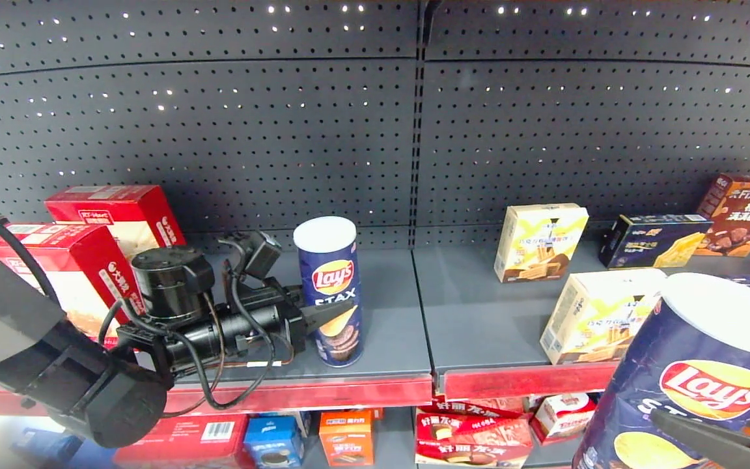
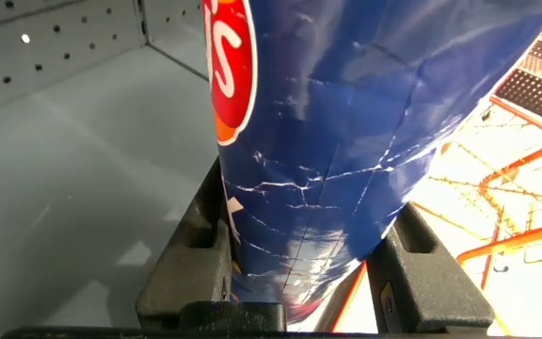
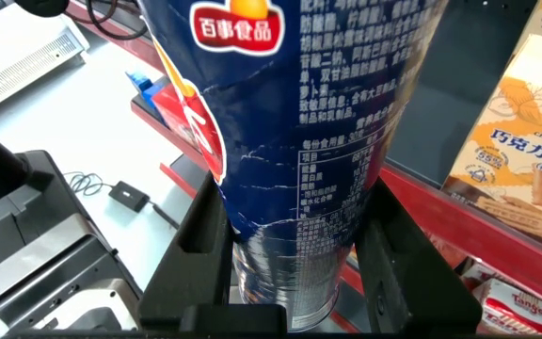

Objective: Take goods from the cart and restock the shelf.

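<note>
- Two claws are counted: the left claw [image 2: 299,273] and the right claw [image 3: 294,268].
- Two chip cans are counted: the first can [image 1: 327,286] is clamped by the left claw, and the second can [image 1: 694,371] is clamped by the right claw.
- Two red boxes are counted beside the left claw, away from the right claw: the front red box [image 1: 56,273] and the rear red box [image 1: 114,212].
- Two pale wafer boxes are counted between the claws, nearer the right claw: the front wafer box [image 1: 599,316] and the rear wafer box [image 1: 540,242].
- One dark blue box [image 1: 655,241] and one brown box [image 1: 743,212] are counted beyond the right claw.
- One small blue box [image 1: 274,441] and one orange box [image 1: 347,438] are counted below the left claw.
</note>
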Controlling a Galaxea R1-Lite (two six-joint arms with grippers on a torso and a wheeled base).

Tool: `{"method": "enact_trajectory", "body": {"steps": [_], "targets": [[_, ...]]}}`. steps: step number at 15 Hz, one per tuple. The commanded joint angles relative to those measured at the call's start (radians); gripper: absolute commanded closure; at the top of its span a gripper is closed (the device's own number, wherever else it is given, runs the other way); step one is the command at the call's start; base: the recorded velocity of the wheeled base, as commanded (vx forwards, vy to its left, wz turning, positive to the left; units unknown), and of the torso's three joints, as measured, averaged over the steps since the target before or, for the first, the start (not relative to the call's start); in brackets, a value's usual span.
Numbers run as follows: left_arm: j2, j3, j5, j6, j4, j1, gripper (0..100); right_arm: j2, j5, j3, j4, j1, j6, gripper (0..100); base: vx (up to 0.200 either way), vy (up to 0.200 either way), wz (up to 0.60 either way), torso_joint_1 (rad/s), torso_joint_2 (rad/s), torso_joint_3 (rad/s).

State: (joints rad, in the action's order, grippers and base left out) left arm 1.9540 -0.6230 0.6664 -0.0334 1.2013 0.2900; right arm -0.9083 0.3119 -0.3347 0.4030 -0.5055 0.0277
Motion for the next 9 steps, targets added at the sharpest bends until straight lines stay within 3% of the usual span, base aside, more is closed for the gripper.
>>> {"method": "enact_trajectory", "body": {"steps": [1,8,9], "targets": [[0.022,-0.004,-0.001,0.0,-0.002,0.0,100,0.002,0.001,0.003,0.0,-0.001,0.0,100,0.0,0.0,0.0,0.0,0.0,0.0],[0.029,-0.035,-0.002,-0.003,-0.003,0.0,100,0.002,0.001,0.005,0.0,-0.001,0.0,100,0.0,0.0,0.0,0.0,0.0,0.0],[0.032,-0.035,-0.005,-0.003,-0.003,0.0,0,0.002,0.001,0.005,0.0,-0.001,0.0,100,0.0,0.0,0.0,0.0,0.0,0.0]]}}
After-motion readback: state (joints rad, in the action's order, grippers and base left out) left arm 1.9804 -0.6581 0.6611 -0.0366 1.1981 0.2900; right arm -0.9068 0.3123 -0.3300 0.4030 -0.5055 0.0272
